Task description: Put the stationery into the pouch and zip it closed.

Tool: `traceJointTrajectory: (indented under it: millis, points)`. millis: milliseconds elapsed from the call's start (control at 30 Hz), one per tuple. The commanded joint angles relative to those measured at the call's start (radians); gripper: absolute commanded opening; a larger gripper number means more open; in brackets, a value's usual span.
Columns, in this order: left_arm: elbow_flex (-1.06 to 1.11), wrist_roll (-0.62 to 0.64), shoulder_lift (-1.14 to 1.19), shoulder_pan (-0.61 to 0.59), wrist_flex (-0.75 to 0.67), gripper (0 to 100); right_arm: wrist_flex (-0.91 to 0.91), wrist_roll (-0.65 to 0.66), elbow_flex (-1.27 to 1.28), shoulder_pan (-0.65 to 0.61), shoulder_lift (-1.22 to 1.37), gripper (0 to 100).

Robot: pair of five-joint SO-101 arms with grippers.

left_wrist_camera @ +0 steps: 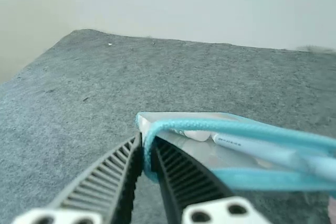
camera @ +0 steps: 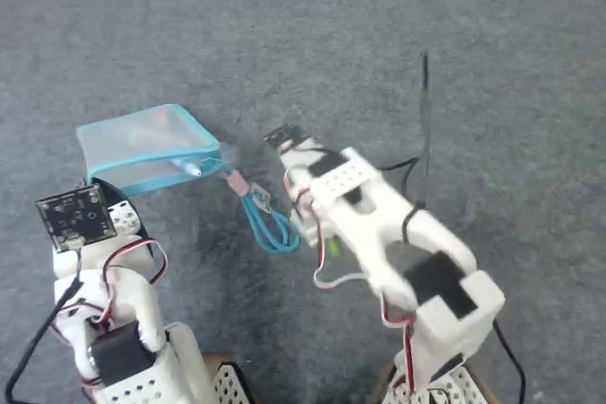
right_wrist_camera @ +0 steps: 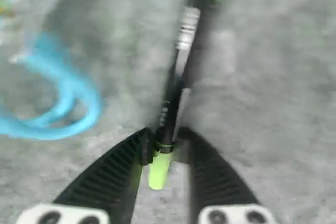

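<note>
Status from my end: the left gripper (left_wrist_camera: 146,145) is pinched almost fully together on the teal trim at one corner of the mesh pouch (camera: 142,144), so it has a firm bite on the fabric. The pouch is held up off the grey carpet-like table cover (camera: 473,92), over on the left arm's (camera: 123,309) side. Through the mesh in the left wrist view I can make out a white pen-shaped thing (left_wrist_camera: 247,148) and a small white lump (left_wrist_camera: 197,136) next to it inside. I can't tell how far the zip is drawn. The right gripper (right_wrist_camera: 161,137) is nearly closed too, clamped on a black pen with lime-green ends (right_wrist_camera: 176,77). It grips close to one green tip, and the rest of the barrel lies ahead of the fingers on the table. In the high view the right arm (camera: 379,224) stretches across the middle of the table. A bright blue cord loop (camera: 270,224) lies on the cover between the pouch and that arm, just beside the pouch's zip edge.
</note>
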Motion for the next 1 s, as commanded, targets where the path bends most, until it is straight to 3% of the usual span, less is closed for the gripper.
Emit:
traceJointTrajectory:
  millis: [0, 233, 367, 633, 767, 967]
  points:
    - [0.005, -0.009, -0.017, 0.049, -0.008, 1, 0.09, 0.014, -0.075, 0.122, 0.047, 1.3]
    - [0.125, -0.009, -0.017, 0.39, -0.009, 1, 0.245, 0.106, -0.109, 0.223, -0.093, 0.8]
    - [0.166, -0.009, -0.017, 0.488, -0.014, 1, 0.302, 0.137, -0.06, 0.255, -0.266, 0.8]
    - [0.208, -0.012, -0.015, 0.52, -0.052, 1, 0.43, 0.204, 0.021, 0.213, -0.633, 0.8]
    - [0.208, -0.012, -0.015, 0.519, -0.051, 1, 0.478, 0.218, 0.029, 0.139, -0.71, 0.8]
    - [0.208, -0.012, -0.015, 0.519, -0.055, 1, 0.496, 0.269, 0.068, 0.139, -0.785, 0.8]
